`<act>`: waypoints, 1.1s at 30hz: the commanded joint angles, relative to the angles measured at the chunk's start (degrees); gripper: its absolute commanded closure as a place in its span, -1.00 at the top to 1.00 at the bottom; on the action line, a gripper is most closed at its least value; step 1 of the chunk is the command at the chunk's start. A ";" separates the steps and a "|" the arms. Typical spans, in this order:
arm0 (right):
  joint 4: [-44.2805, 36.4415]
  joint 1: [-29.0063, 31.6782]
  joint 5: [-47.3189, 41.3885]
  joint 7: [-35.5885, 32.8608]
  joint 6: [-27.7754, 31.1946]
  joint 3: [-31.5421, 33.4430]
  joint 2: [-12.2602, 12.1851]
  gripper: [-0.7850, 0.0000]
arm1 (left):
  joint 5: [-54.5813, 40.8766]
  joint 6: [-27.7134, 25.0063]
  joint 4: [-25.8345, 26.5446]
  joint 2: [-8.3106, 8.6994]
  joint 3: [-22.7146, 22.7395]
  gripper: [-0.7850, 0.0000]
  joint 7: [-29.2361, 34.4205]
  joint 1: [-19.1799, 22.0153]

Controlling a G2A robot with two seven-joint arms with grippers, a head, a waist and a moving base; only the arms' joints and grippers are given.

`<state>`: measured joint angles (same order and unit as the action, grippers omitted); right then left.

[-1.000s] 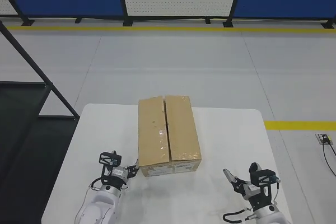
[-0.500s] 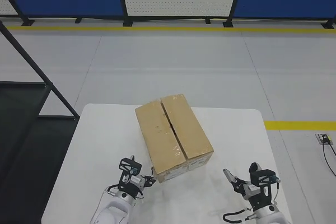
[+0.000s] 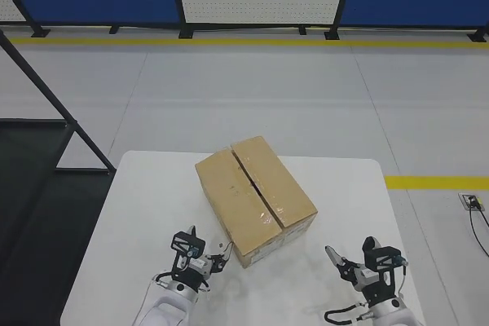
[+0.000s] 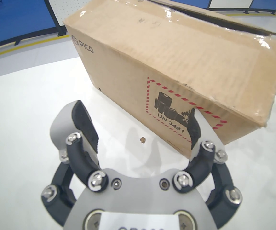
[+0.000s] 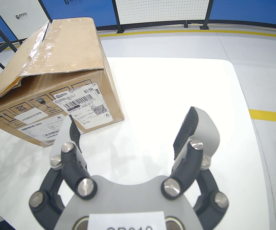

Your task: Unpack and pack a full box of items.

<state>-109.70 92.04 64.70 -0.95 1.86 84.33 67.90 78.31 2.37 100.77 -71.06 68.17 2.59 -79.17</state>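
Blue and white partition panels (image 3: 98,10) and a yellow floor line (image 3: 228,41) lie beyond a white, round-cornered worktop (image 3: 147,212). At its middle sits a brown cardboard box (image 3: 255,200), long and closed, skewed so that one near corner points toward the robot. Its two top flaps are parted by a gap edged with clear, wrinkled tape.

On the near left, the left fingers (image 4: 85,123) are spread wide and hold nothing. One tip lies just beside the box's long side, low down by the near corner; whether it touches the cardboard cannot be told. A small brown scrap (image 4: 142,140) lies on the worktop between these fingers. On the near right, the right fingers (image 5: 183,130) are also wide and bare, set apart from the box's labelled end.

If full, the box is probably heavy, and far too broad for either pair of fingers to span. The cardboard looks stiff but dentable, already crushed along its edges, and the tape is likely slick. Low pushes at the corners should slide or turn it. For opening, the best hold appears to be the flap edge at the labelled end, where one flap gapes and its corner is torn.
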 commanded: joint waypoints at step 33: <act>-1.39 -1.69 9.80 0.09 1.51 -8.43 0.77 1.00 | 0.27 0.50 -4.72 -0.26 5.15 1.00 2.13 3.39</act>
<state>-111.43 90.43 75.09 -1.12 3.86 75.76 68.62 77.12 4.01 96.37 -71.29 74.33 4.38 -75.96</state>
